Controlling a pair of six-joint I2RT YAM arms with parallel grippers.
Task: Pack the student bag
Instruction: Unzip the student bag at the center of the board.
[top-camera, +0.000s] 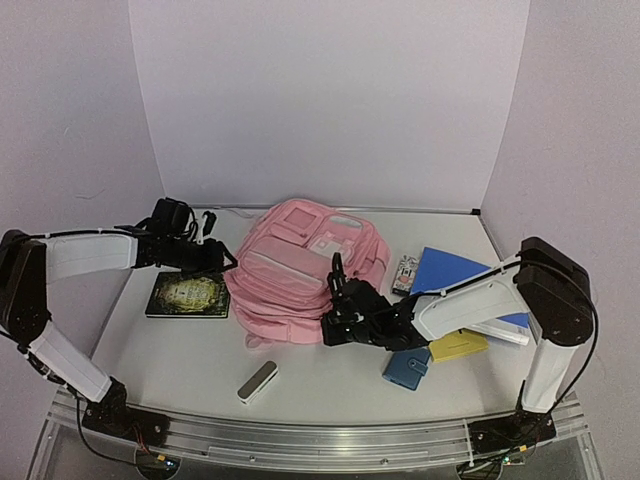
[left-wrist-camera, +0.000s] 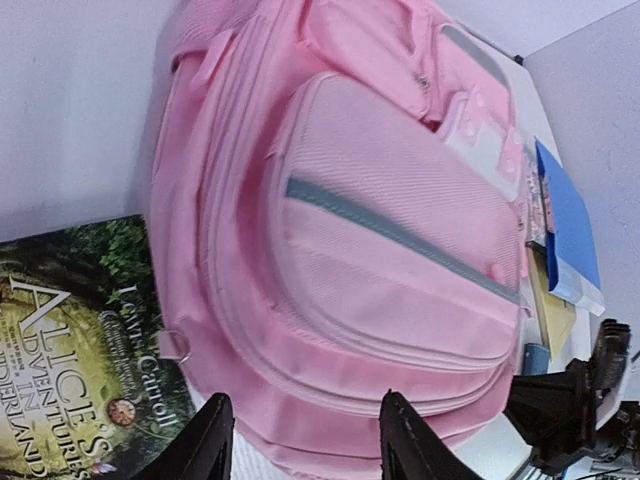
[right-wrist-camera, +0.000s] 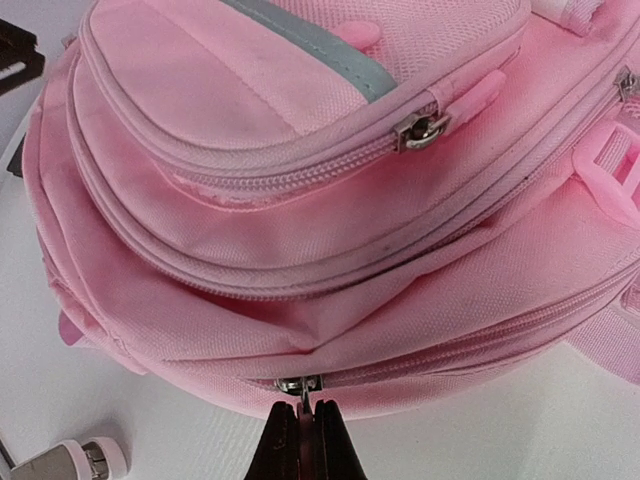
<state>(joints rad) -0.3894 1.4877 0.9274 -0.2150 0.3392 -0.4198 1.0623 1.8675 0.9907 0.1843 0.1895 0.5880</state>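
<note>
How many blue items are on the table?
2. A blue folder right of the student bag; a small blue pouch in front of it, beside the yellow pad. The right arm may hide more.

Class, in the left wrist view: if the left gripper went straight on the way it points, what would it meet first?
Most likely the student bag: its near edge lies ahead of the left gripper, jaws open, though how far is unclear. The book lies off to the side.
</note>
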